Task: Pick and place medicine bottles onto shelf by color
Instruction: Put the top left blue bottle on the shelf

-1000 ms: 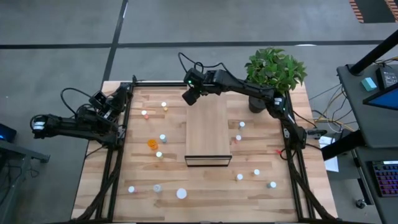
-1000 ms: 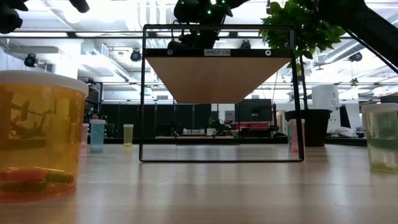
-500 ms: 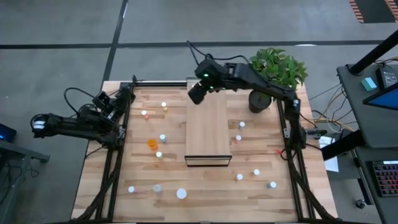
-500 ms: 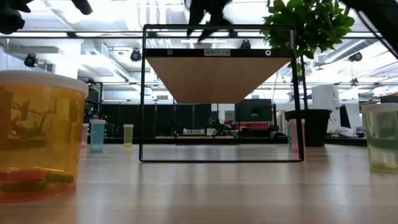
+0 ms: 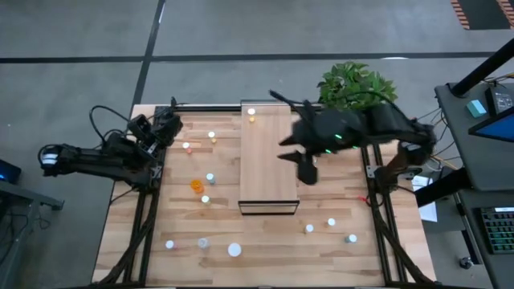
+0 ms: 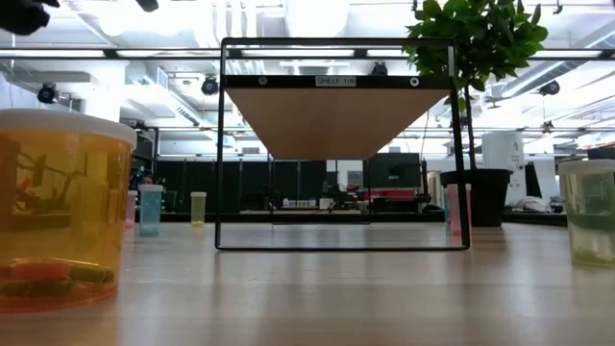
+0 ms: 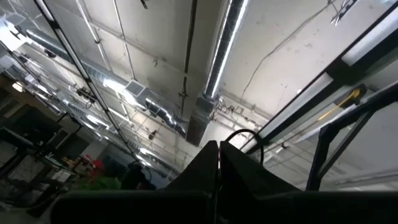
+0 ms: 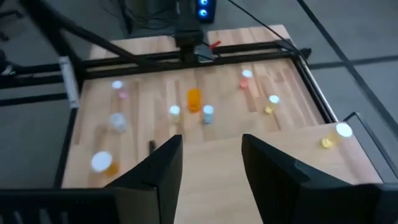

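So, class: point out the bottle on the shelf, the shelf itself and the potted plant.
bottle on the shelf (image 5: 251, 113), high view, its white cap
shelf (image 5: 268, 160), high view, bare board middle
potted plant (image 5: 353, 87), high view, its leaves

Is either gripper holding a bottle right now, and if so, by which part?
No. The right gripper is open and empty over the shelf. The left gripper is shut on nothing, parked at the table's left edge.
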{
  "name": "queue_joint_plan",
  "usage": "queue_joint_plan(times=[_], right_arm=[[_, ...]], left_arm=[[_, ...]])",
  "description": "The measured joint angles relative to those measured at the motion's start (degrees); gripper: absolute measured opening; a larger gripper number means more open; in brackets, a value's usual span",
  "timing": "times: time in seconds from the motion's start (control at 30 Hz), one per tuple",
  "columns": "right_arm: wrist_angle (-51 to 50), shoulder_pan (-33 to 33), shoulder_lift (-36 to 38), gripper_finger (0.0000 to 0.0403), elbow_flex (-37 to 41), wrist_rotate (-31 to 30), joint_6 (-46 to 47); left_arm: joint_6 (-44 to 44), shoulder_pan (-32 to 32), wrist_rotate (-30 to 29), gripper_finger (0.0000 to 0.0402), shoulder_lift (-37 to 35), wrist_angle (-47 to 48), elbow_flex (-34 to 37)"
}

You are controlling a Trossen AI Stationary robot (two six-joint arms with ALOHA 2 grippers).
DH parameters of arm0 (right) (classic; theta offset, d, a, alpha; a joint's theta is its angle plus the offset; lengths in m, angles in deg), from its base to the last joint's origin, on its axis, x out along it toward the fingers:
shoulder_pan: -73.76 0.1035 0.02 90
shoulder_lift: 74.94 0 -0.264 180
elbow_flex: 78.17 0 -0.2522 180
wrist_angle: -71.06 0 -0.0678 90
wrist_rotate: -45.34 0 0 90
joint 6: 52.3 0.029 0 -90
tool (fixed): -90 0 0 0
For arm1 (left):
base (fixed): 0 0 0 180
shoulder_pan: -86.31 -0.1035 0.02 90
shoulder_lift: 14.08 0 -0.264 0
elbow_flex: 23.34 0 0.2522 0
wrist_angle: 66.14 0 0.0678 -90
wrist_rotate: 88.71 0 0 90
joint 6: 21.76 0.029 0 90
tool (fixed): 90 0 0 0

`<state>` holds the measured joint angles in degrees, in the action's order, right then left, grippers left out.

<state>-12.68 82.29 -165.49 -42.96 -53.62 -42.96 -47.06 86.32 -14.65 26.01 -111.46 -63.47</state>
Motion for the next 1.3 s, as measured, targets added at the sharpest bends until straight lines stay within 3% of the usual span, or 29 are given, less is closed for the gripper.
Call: queue_joint_plan(times=[0.23, 0.5, 0.63, 0.77, 0.9, 1.1, 1.3], right_arm=[[5.0, 8.4, 10.7, 0.0130, 15.8, -7.6, 2.5], [20.7, 14.8, 22.7, 0.0097, 38.8, -9.4, 7.3], [28.6, 17.7, 29.4, 0.0080, 48.9, -12.5, 9.2], [33.4, 21.2, 35.3, 0.0064, 57.9, -19.4, 10.9], [39.0, 24.3, 40.5, 0.0052, 65.9, -25.4, 10.8], [48.1, 25.3, 48.3, 0.0037, 77.9, -27.7, 9.0], [61.5, 24.4, 57.1, 0.0021, 89.2, -30.6, 1.0]], left_arm=[[0.1, 0.0, 4.7, 0.0000, 2.4, 13.3, -7.7], [-1.2, 0.1, 11.3, 0.0000, 4.6, 31.0, -15.8], [-4.5, 0.2, 13.6, 0.0000, 4.4, 46.4, -20.3], [-7.9, 0.7, 15.7, 0.0000, 5.0, 66.6, -24.8], [-8.7, 1.7, 16.1, 0.0000, 7.3, 80.4, -27.9], [-2.3, 2.7, 17.2, 0.0000, 11.7, 83.5, -28.8], [0.7, 2.7, 17.3, 0.0000, 15.1, 86.2, -28.7]])
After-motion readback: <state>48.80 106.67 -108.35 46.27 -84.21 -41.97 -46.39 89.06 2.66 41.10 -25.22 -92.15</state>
